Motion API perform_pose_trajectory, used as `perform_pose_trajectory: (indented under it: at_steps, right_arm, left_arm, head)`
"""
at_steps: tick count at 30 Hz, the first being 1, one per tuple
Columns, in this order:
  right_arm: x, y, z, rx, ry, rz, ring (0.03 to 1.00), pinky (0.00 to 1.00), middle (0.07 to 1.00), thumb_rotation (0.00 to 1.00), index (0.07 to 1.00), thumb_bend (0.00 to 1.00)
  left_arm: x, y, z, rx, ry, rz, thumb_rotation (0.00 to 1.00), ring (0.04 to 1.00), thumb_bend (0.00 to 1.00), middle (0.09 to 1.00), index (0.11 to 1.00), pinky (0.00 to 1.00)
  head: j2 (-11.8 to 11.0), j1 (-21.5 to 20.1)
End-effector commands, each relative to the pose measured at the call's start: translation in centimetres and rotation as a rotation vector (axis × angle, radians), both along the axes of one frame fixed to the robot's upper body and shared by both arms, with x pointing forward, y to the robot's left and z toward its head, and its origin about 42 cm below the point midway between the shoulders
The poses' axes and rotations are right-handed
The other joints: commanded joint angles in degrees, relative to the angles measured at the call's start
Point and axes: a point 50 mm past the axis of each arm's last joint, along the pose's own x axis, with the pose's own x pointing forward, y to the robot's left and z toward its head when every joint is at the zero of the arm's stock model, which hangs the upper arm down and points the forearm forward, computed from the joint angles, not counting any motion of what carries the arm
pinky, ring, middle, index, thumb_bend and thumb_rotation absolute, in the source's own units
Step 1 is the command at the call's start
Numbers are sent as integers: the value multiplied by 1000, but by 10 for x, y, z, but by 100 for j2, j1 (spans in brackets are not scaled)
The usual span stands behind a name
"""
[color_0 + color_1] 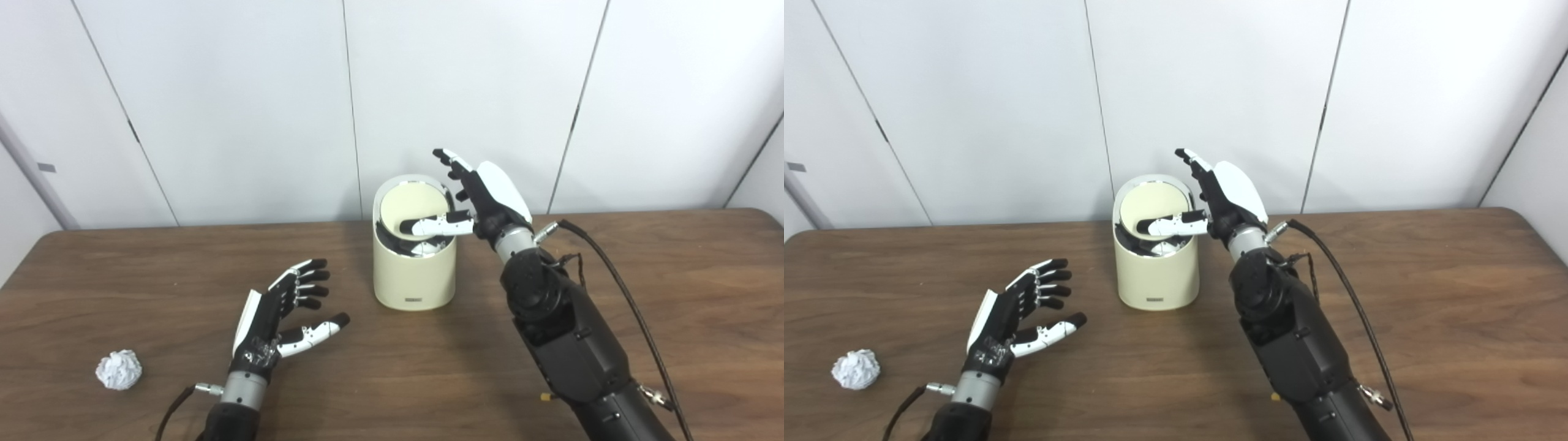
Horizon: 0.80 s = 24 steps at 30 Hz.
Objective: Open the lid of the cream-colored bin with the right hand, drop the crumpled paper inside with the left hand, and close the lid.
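The crumpled paper (119, 369), judged light and crushable, suits a loose all-round grasp; left hand (278, 318) spread empty, right hand (484, 199) spread over the closed lid (409, 211).

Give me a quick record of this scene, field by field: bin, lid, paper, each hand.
bin: cream-colored bin, upright mid-table
lid: lid down, closed
paper: crumpled paper on the table, near left, untouched
left hand: left hand open, empty, right of the paper
right hand: right hand open, thumb over the bin's mouth
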Motion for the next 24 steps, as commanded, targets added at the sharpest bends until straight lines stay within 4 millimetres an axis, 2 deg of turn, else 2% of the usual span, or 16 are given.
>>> perform_pose_trajectory:
  at_steps: [1, 8, 18, 24]
  right_arm:
    - [3, 4, 29, -7, -89, 11, 870, 716, 914, 430, 921, 929]
    - [5, 1, 23, -17, -82, -2, 863, 711, 906, 393, 916, 908]
    - [9, 1, 18, 0, -52, -29, 860, 695, 903, 395, 908, 810]
    - [13, 3, 15, 7, -39, -41, 860, 701, 899, 377, 901, 786]
  left_arm:
    - [3, -1, 19, 2, -81, -3, 125, 686, 724, 763, 805, 649]
    - [1, 0, 19, 6, -75, 0, 133, 686, 723, 765, 807, 645]
    - [-3, 0, 18, -12, -68, -4, 126, 680, 722, 766, 810, 617]
    - [-3, 0, 17, -4, -63, -6, 142, 691, 719, 771, 812, 645]
  head:
    - [15, -8]
    - [38, -4]
    - [55, -2]
    - [76, 3]
